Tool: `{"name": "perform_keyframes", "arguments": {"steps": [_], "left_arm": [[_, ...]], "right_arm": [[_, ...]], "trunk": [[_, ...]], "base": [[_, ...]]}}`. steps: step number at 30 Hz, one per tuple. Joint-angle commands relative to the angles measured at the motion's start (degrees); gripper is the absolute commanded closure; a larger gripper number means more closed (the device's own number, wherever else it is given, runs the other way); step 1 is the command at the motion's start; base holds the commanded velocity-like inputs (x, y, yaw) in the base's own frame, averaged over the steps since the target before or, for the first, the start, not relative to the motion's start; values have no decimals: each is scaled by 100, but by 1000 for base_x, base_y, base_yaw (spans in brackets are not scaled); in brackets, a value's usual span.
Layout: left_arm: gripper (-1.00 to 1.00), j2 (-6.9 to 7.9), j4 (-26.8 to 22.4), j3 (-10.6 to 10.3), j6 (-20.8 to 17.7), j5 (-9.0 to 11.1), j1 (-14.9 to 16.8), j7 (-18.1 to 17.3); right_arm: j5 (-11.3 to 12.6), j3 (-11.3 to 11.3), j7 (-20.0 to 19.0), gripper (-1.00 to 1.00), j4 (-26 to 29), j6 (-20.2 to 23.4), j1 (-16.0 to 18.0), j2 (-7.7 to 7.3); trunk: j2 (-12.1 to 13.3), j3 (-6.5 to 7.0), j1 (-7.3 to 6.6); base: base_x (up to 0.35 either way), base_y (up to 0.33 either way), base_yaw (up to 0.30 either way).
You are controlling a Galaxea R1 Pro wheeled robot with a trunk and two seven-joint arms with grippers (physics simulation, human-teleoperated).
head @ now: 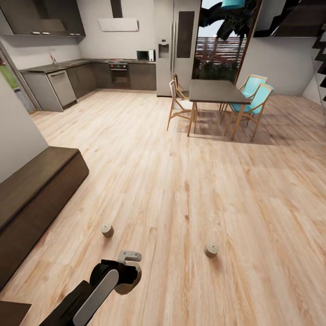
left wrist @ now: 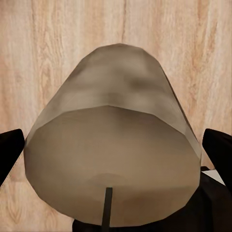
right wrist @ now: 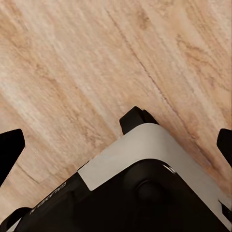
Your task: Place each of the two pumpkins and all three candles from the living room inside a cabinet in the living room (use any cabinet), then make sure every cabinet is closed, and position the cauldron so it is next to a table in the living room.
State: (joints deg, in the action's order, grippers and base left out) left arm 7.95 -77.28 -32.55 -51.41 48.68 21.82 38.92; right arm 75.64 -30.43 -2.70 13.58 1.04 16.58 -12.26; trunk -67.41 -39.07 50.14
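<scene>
Tan wax fills the gap in the left hand (left wrist: 116,193): its fingers (left wrist: 10,150) flank a candle (left wrist: 113,145) and appear clenched on it, long axis along the fingers, flat wick end toward the camera. This looks like the carry step; next, the candle must travel to the cabinet (head: 36,190) just left, whose drawer needs opening. Two more candles (head: 107,230) (head: 211,250) stand upright on the floor (head: 181,181). The right hand (right wrist: 116,140) hangs released, holding nothing.

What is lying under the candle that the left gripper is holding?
Under the candle in the left gripper, the wooden floor shows around it. The floor directly beneath is covered by the candle.
</scene>
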Motion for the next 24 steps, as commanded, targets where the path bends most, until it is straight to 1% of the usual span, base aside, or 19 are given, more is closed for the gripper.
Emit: {"name": "perform_keyframes", "arguments": {"steps": [1,5,8,13,20,24], "left_arm": [[100,5,-6,-14,-1,54,6,61],[100,5,2,-15,-1,54,-1,62],[100,1,3,-22,-1,54,-2,59],[100,4,3,-143,-2,54,-2,63],[100,-4,3,-172,-2,54,-2,63],[100,-4,7,-173,-1,54,-2,63]], "right_arm": [[39,-28,-17,-100,6,-67,3,-7],[39,-39,-20,-100,12,-339,3,-12],[39,-41,-26,-100,12,-377,3,-13],[39,-42,-29,-100,13,-398,3,-13],[39,-42,-31,-100,13,-394,3,-13],[39,-42,-24,-100,13,-401,3,-13]], "trunk": [[-3,0,3],[-3,30,3],[-3,58,3],[-3,105,3],[-3,171,3],[-3,209,3]], "base": [[246,19,0],[246,7,0],[189,1,0],[41,0,0],[7,0,0],[119,0,0]]}}
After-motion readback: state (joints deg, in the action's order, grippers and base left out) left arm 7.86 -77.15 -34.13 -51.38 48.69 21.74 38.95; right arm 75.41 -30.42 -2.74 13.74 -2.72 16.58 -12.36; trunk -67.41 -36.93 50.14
